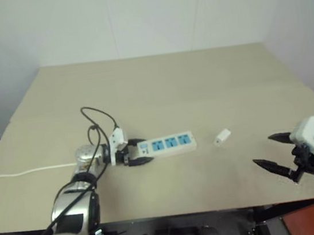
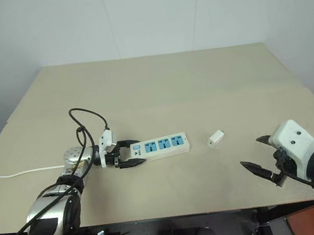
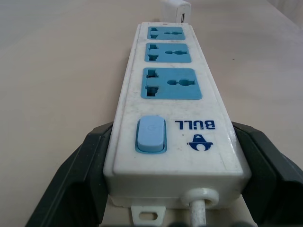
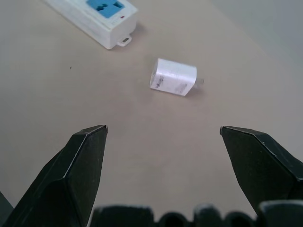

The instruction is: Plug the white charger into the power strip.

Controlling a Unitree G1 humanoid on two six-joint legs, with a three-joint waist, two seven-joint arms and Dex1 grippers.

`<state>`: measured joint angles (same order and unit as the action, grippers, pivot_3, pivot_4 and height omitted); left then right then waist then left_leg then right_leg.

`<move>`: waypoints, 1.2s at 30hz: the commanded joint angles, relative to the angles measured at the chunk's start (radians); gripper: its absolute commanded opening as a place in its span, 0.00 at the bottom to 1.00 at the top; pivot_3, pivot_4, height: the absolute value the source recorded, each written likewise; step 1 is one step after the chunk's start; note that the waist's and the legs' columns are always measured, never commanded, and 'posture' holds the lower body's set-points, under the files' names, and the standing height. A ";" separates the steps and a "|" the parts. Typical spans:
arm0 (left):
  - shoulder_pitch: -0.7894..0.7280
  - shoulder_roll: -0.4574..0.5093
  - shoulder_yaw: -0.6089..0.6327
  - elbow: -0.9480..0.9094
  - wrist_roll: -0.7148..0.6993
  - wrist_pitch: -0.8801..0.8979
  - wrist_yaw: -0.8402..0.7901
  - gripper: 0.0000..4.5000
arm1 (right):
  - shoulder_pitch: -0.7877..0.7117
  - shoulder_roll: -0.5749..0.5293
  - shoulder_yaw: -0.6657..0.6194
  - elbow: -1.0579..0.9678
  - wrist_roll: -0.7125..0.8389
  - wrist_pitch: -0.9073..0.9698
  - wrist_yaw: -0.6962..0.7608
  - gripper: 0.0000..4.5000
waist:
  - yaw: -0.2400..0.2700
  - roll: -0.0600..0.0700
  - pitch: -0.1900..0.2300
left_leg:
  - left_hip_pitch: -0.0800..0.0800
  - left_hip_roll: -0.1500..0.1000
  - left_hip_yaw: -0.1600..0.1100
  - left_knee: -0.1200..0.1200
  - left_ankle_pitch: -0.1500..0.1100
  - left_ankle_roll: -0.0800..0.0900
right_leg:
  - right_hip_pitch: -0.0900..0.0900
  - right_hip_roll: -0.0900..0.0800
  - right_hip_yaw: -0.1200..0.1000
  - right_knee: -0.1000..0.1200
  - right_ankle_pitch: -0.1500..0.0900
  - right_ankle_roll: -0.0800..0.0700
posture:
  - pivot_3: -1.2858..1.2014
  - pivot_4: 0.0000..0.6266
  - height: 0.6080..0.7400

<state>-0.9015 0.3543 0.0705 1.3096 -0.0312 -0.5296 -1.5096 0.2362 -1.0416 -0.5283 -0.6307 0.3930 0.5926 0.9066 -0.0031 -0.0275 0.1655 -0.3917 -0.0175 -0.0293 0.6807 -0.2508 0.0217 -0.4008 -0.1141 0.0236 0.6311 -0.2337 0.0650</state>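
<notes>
Clamping the power strip (image 1: 169, 144) at its switch end, left gripper (image 1: 137, 155) level, right gripper (image 1: 272, 150) spread, angled toward white charger (image 1: 222, 137)

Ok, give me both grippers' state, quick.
Left gripper: shut on the switch end of the power strip, which lies on the table.
Right gripper: open, holding nothing; the white charger lies ahead of it.
</notes>
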 commanded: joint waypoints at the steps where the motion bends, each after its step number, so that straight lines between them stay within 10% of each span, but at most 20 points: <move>1: 0.001 -0.006 -0.042 -0.005 0.044 -0.002 -0.025 0.73 | -0.097 -0.129 0.076 0.048 -0.077 -0.144 0.089 1.00 | -0.001 0.000 0.000 | 0.000 0.000 0.000 0.000 0.000 0.000 | 0.001 0.000 0.000 -0.001 0.000 0.000 | 0.52 0.24 1.00; 6: -0.001 -0.017 -0.056 -0.012 0.047 0.002 -0.003 0.73 | -0.403 -0.235 0.374 0.212 -0.173 -0.361 0.231 1.00 | -0.002 0.000 0.000 | 0.002 0.000 -0.001 0.000 0.000 0.000 | 0.004 0.000 -0.002 -0.002 0.000 0.000 | 0.52 0.24 1.00; 14: 0.005 -0.028 -0.040 -0.030 0.017 0.005 -0.012 0.73 | -0.854 -0.062 0.763 0.484 -0.357 -0.560 0.440 1.00 | 0.001 0.000 0.000 | 0.000 0.000 -0.002 0.001 0.000 0.000 | 0.003 -0.001 -0.004 -0.003 0.000 0.000 | 0.52 0.24 1.00; 36: 0.023 -0.019 -0.033 -0.043 0.000 0.006 0.007 0.73 | -1.221 0.200 1.070 1.015 -0.707 -0.986 0.604 1.00 | 0.000 0.001 -0.001 | -0.005 -0.001 -0.002 0.002 0.000 -0.001 | -0.004 -0.001 -0.004 0.000 0.000 0.000 | 0.52 0.24 1.00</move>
<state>-0.8963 0.3427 0.0459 1.2700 -0.0413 -0.5221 -1.5148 -0.9464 -0.8446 0.5450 0.3583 -0.2974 -0.3568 1.5051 -0.0032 -0.0262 0.1648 -0.3971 -0.0184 -0.0309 0.6828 -0.2504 0.0209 -0.4048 -0.1154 0.0192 0.6310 -0.2336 0.0649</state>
